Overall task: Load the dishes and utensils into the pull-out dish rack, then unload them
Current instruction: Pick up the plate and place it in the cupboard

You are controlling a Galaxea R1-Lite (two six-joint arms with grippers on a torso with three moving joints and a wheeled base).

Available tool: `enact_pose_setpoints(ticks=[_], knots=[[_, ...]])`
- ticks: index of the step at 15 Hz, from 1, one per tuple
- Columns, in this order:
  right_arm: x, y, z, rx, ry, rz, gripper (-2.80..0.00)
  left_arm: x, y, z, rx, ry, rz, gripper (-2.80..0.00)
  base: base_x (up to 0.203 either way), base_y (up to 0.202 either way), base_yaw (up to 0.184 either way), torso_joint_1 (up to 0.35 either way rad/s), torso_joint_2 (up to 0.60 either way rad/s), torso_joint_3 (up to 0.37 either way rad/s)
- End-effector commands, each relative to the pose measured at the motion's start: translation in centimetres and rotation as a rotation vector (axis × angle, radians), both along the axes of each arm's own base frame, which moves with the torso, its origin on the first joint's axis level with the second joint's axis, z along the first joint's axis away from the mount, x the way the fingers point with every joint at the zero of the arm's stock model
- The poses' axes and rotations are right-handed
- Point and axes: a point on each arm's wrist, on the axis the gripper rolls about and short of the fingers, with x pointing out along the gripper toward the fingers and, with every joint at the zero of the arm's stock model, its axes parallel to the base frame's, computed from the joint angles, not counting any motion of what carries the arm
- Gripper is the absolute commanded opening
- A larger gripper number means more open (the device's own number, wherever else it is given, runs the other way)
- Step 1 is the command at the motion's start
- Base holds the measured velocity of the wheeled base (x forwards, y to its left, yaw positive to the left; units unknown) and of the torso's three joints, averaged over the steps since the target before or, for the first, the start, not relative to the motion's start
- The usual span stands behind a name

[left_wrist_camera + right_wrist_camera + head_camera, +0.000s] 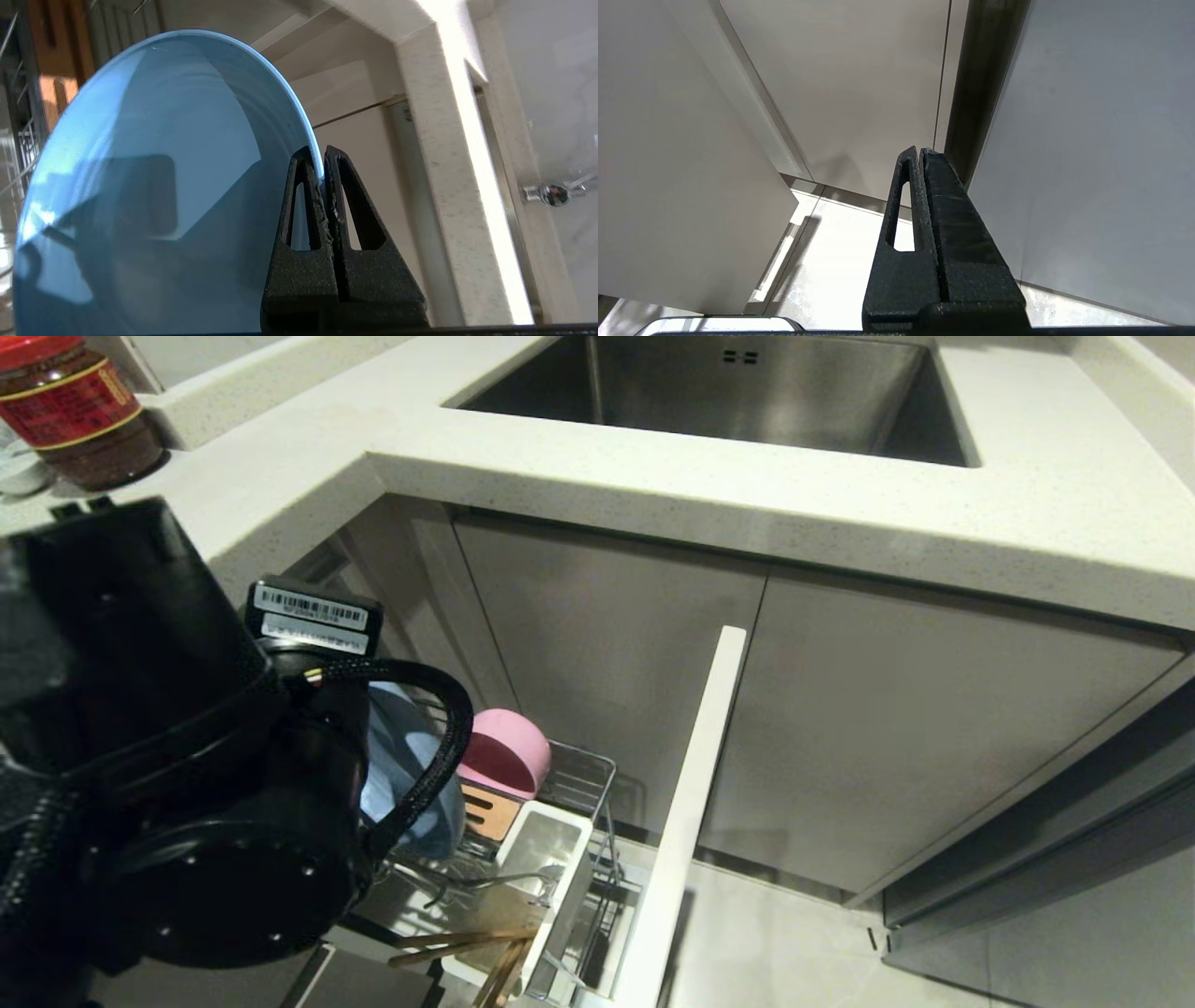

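My left gripper is shut on the rim of the light blue plate, which stands on edge. In the head view the plate shows behind my left arm, over the pull-out dish rack; whether it rests on the prongs is hidden. The pink bowl sits tilted in the rack just beyond the plate. The wooden chopsticks and the silver fork lie at the white utensil holder. My right gripper is shut on nothing, parked low by the cabinet fronts.
The rack's pale front panel stands out from the grey cabinet doors. Above runs the speckled counter with the steel sink. A red-labelled jar stands on the counter at far left.
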Motion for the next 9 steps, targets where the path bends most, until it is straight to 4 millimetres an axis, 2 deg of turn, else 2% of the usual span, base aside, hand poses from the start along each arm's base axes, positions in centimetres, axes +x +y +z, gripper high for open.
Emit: enact_pose_setpoints(ticks=[1, 3, 9], knots=[[0.2, 0.0, -0.7, 0.0, 0.025, 0.0, -2.8, 1.2, -0.1, -1.5, -0.002, 0.016, 0.04, -2.8, 0.0, 0.0, 0.0, 0.0, 0.0, 0.0], [0.2, 0.0, -0.7, 0.0, 0.025, 0.0, -2.8, 1.9, -0.2, -2.9, -0.009, 0.038, 0.054, -2.8, 0.0, 0.0, 0.0, 0.0, 0.0, 0.0], [0.2, 0.0, -0.7, 0.0, 0.025, 0.0, -2.8, 2.3, 0.5, -6.9, -0.02, 0.128, 0.094, -2.8, 0.0, 0.0, 0.0, 0.0, 0.0, 0.0]])
